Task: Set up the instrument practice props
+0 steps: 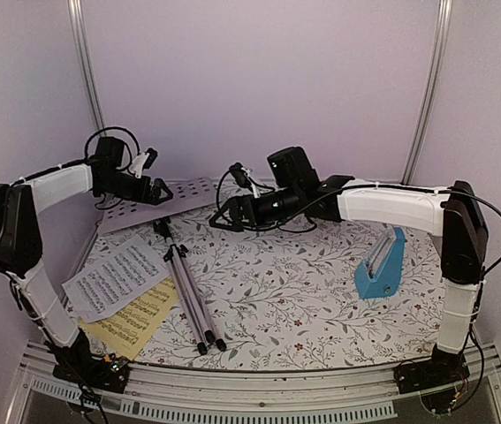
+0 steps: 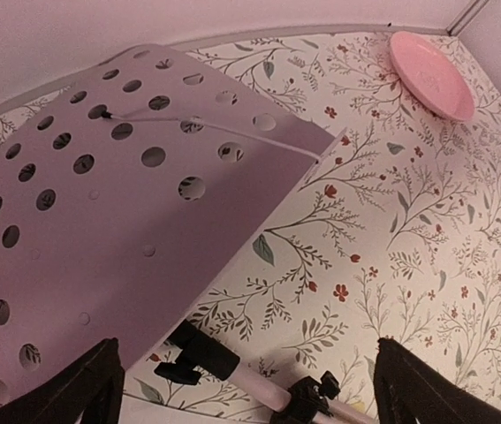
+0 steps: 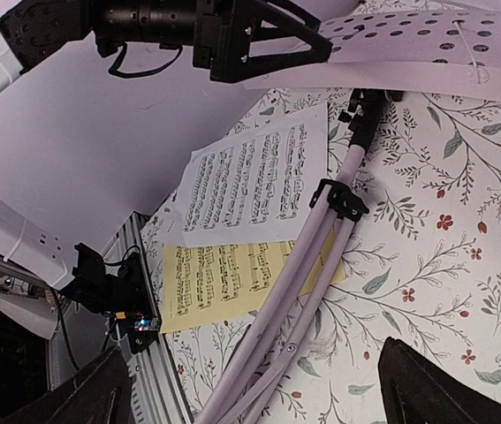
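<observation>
While the silver tripod music stand (image 1: pixel 193 300) lies flat on the floral-patterned tablecloth (image 1: pixel 303 300), its folded legs run from the middle of the overhead view down toward the lower centre. Its perforated pale desk (image 1: pixel 166 201) sits at the upper left of that view.

The left gripper (image 1: pixel 153 190) hangs over the middle of the desk. In its wrist view the two black fingers (image 2: pixel 73 393) stand far apart at the bottom corners of the frame. The desk fills the left half of the frame beneath them, and nothing is clamped between them. Whether either finger touches the desk I cannot tell.

The right gripper (image 1: pixel 219 216) reaches in from the right to the centre of the overhead view, just right of the desk. Its wrist view shows its fingers (image 3: pixel 444 384) spread wide as well, holding nothing, with the stand's pale legs running down the frame between them.

The white sheet of music (image 1: pixel 113 278) lies at the lower left of the overhead view, overlapping the yellow sheet (image 1: pixel 140 322) below it. Both lie just beside the stand's legs.

The small blue pyramid metronome (image 1: pixel 381 265) sits at the right of that view, well apart from the stand. A pink round plate (image 2: pixel 431 75) lies on the cloth at the upper right of the left wrist view
</observation>
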Action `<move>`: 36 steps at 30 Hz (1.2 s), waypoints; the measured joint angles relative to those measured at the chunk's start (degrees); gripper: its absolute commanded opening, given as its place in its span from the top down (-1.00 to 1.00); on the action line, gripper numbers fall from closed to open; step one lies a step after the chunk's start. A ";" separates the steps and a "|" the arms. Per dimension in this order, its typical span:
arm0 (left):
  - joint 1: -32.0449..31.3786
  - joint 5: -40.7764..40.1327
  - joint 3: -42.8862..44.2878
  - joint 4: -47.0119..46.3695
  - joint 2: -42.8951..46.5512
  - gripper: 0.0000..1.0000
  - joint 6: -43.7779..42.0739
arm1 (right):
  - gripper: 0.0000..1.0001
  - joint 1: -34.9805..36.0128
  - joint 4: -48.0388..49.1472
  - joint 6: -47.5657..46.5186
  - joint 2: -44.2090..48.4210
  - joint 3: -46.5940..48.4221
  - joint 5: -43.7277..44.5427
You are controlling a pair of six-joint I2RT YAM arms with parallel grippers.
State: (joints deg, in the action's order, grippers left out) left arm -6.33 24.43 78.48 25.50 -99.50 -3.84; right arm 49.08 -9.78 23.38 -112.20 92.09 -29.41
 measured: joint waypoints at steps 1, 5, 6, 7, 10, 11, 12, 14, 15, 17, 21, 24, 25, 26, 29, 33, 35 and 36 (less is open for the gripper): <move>0.02 -0.22 0.59 0.59 -1.16 -0.98 -0.39 | -0.98 -0.02 0.31 -0.07 0.00 -0.26 -0.17; -0.02 -1.29 4.20 2.73 -6.21 -0.96 -2.25 | -0.98 -0.02 0.83 -0.44 0.00 -2.56 -0.74; -0.02 -0.85 4.37 2.80 -6.93 -0.94 -3.15 | -0.98 -0.02 0.79 -0.48 0.00 -3.10 -0.85; -0.02 -0.33 4.55 3.15 -7.78 -0.92 -4.26 | -0.98 -0.02 0.72 -0.59 0.00 -3.76 -1.01; -0.02 1.29 6.45 5.40 -10.62 -0.75 -7.50 | -0.98 -0.02 0.76 -0.92 0.00 -4.63 -1.22; 0.13 2.32 7.80 6.58 -12.17 -0.71 -8.59 | -0.98 -0.02 0.79 -1.01 0.02 -4.85 -1.22; 0.24 3.34 9.31 7.65 -13.84 -0.69 -9.60 | -0.98 -0.04 0.90 -1.11 0.07 -5.16 -1.22; 0.52 5.64 13.35 10.14 -17.59 -0.62 -12.04 | -0.98 -0.07 1.14 -1.33 0.22 -5.99 -1.22; 0.70 5.99 13.84 10.40 -18.10 -0.60 -12.20 | -0.98 -0.09 1.25 -1.36 0.28 -6.38 -1.25; 0.98 6.91 16.83 12.90 -20.57 -0.56 -13.75 | -0.98 -0.11 1.33 -1.36 0.33 -7.06 -1.29; 1.01 7.72 19.41 15.43 -22.80 -0.37 -16.13 | -0.98 -0.15 1.73 -1.33 0.33 -7.96 -1.62; 1.05 8.15 19.63 16.13 -22.93 -0.23 -17.66 | -0.98 -0.35 2.19 -1.33 0.33 -7.96 -2.21; 1.18 8.28 19.63 16.31 -22.93 -0.17 -18.03 | -0.98 -0.46 2.36 -1.36 0.33 -7.98 -2.45; 1.29 8.41 19.61 16.46 -22.93 -0.09 -18.23 | -0.98 -0.59 2.49 -1.36 0.33 -7.98 -2.62; 1.60 8.46 19.12 16.74 -22.93 0.07 -19.12 | -0.98 -1.16 2.95 -1.33 0.33 -7.98 -3.32; 1.64 7.48 17.57 16.68 -22.36 0.29 -19.58 | -0.98 -1.86 4.28 -1.05 0.33 -7.98 -4.90; 1.64 6.73 16.52 16.52 -21.75 0.44 -20.06 | -0.98 -1.97 5.09 -0.61 0.33 -7.98 -5.81; 1.62 6.56 16.26 16.59 -21.46 0.51 -19.87 | -0.98 -1.99 5.33 -0.39 0.33 -7.98 -6.08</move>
State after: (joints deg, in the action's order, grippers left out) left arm -4.71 30.98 94.74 42.09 -120.97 -23.70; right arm 47.09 -4.45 22.98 -111.87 84.12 -35.48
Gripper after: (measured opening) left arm 0.340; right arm 0.990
